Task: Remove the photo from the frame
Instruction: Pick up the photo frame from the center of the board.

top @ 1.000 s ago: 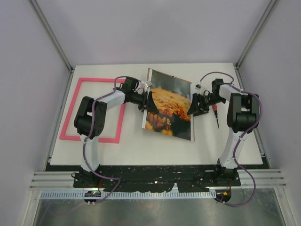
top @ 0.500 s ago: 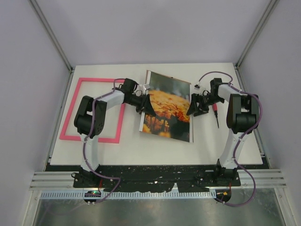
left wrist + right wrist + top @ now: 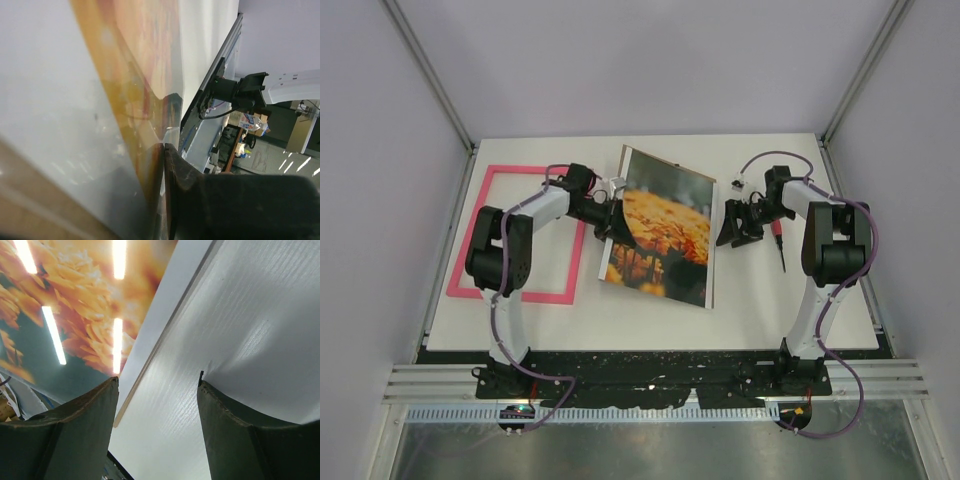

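The photo [image 3: 660, 235], orange-yellow flowers with a dark top part, lies tilted in the middle of the table. My left gripper [image 3: 611, 220] is shut on its left edge. In the left wrist view the dark finger [image 3: 210, 200] presses against the glossy sheet [image 3: 145, 50]. My right gripper [image 3: 730, 225] is open and empty just right of the photo's right edge, not touching it. In the right wrist view its gripper [image 3: 157, 382] stands over bare white table, with the photo [image 3: 75, 300] at the upper left. The pink frame [image 3: 510, 296] lies empty on the left.
A thin red-handled tool [image 3: 780, 245] lies right of the right gripper. A small white piece [image 3: 738, 182] sits near the right arm's cable. The white table [image 3: 650, 320] ends at black rails in front, with grey walls around.
My left gripper has dragged the photo left and turned it slightly, away from the right gripper. The left arm's elbow swung left over the frame. The right gripper stayed put.
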